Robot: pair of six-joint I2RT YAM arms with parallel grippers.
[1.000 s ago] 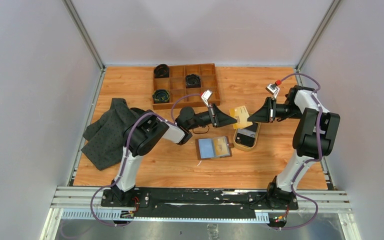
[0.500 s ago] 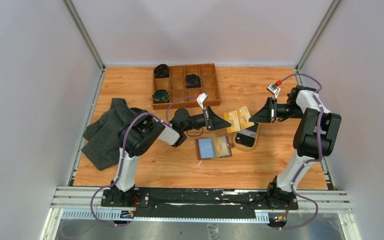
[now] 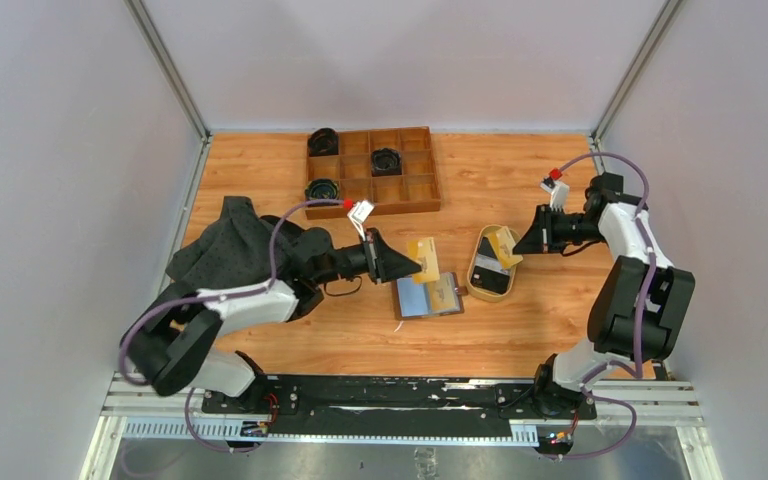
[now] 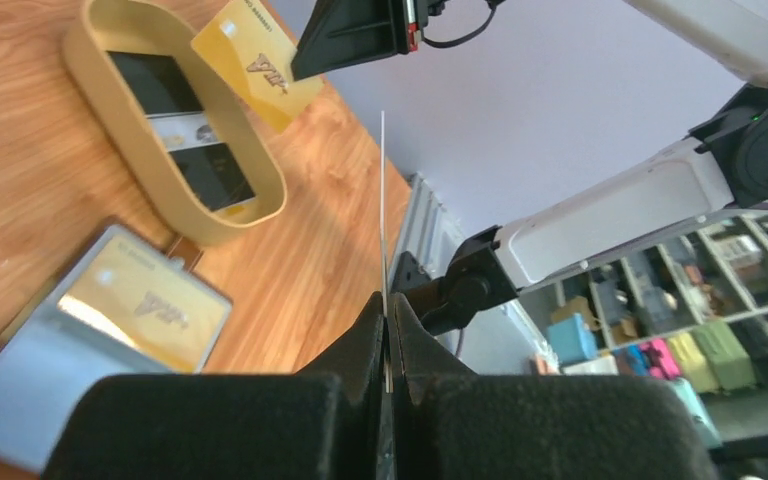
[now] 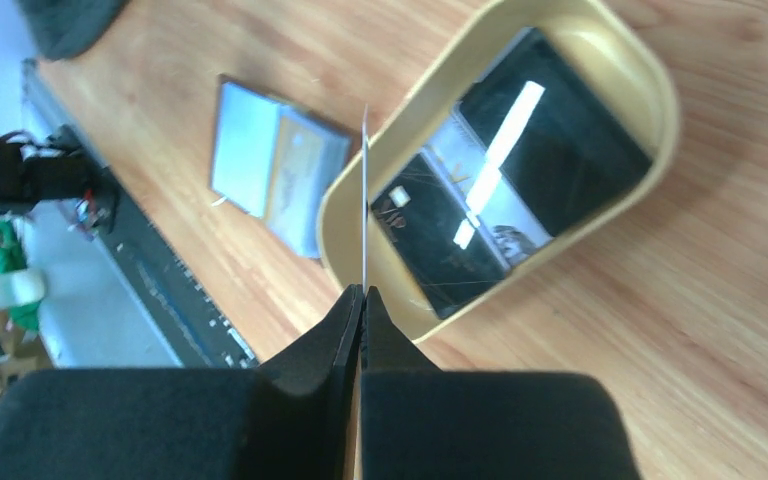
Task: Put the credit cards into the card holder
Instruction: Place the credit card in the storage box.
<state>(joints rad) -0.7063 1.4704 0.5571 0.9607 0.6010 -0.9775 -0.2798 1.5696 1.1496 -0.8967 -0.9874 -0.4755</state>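
The card holder (image 3: 427,296) lies open on the table, with a yellow-gold card in its right sleeve (image 4: 150,300). My left gripper (image 3: 415,265) hangs high above its far edge, shut on a yellow-gold credit card (image 3: 424,257); in the left wrist view that card is a thin edge-on line (image 4: 383,200). My right gripper (image 3: 517,243) is over the tan oval dish (image 3: 475,290), shut on another yellow-gold credit card (image 3: 505,240), also visible in the left wrist view (image 4: 255,65). Dark cards (image 5: 545,130) lie inside the dish.
A brown wooden compartment tray (image 3: 416,165) with black round parts stands at the back. A dark grey cloth (image 3: 222,262) lies bunched at the left beside my left arm. The metal rail runs along the near table edge.
The two grippers were together over the dish on overlapping yellow cards. The left one has drawn left and nearer with one card to the card holder; the right one has backed right with the other.
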